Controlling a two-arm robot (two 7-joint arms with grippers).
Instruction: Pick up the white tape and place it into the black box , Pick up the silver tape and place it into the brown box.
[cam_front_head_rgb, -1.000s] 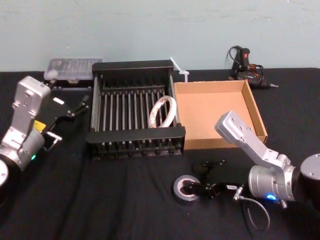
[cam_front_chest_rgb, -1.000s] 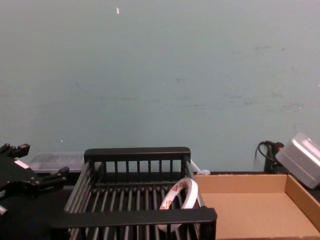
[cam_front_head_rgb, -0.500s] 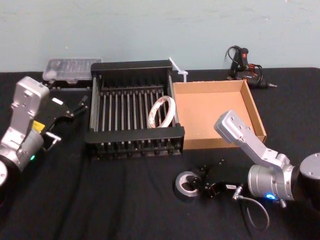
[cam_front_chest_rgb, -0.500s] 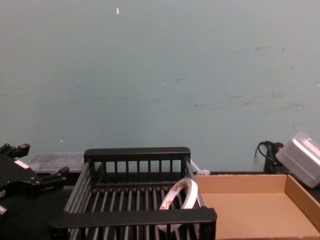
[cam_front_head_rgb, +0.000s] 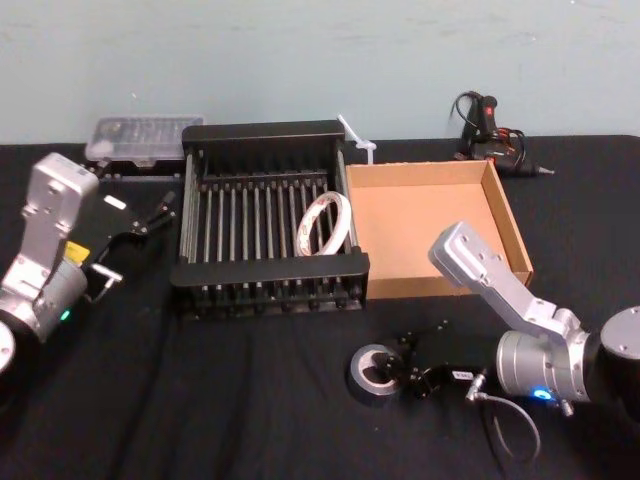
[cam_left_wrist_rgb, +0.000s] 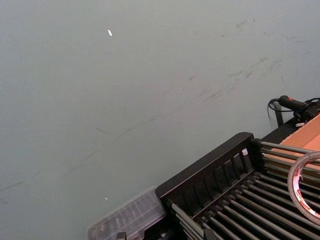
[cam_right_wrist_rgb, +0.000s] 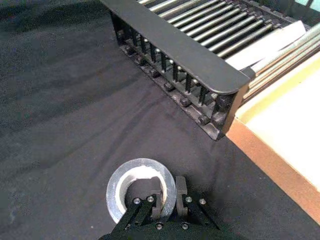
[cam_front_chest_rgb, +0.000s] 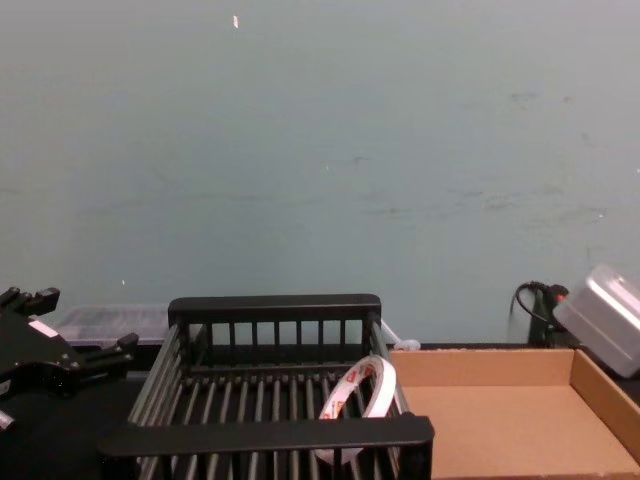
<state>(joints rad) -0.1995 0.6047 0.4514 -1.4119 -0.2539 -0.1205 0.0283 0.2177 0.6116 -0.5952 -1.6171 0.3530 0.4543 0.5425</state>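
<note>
The silver tape (cam_front_head_rgb: 368, 371) lies flat on the black cloth in front of the brown box (cam_front_head_rgb: 430, 222). My right gripper (cam_front_head_rgb: 408, 372) is shut on the roll's near wall, one finger (cam_right_wrist_rgb: 156, 194) inside the core and the other outside the silver tape (cam_right_wrist_rgb: 118, 186). The white tape (cam_front_head_rgb: 326, 222) stands on edge inside the black box (cam_front_head_rgb: 262, 132), leaning against its right wall; the chest view shows the white tape (cam_front_chest_rgb: 362, 394) behind the front rim. My left gripper (cam_front_head_rgb: 140, 222) hangs open to the left of the black box, holding nothing.
A clear plastic case (cam_front_head_rgb: 143, 136) sits behind the left arm at the back edge. A glue gun with cable (cam_front_head_rgb: 490, 125) lies at the back right, and a white strip (cam_front_head_rgb: 357, 135) behind the boxes. Bare black cloth stretches across the front left.
The right gripper's fingers have drawn together onto the silver tape's wall, and the roll has shifted slightly. The left arm has stayed where it was.
</note>
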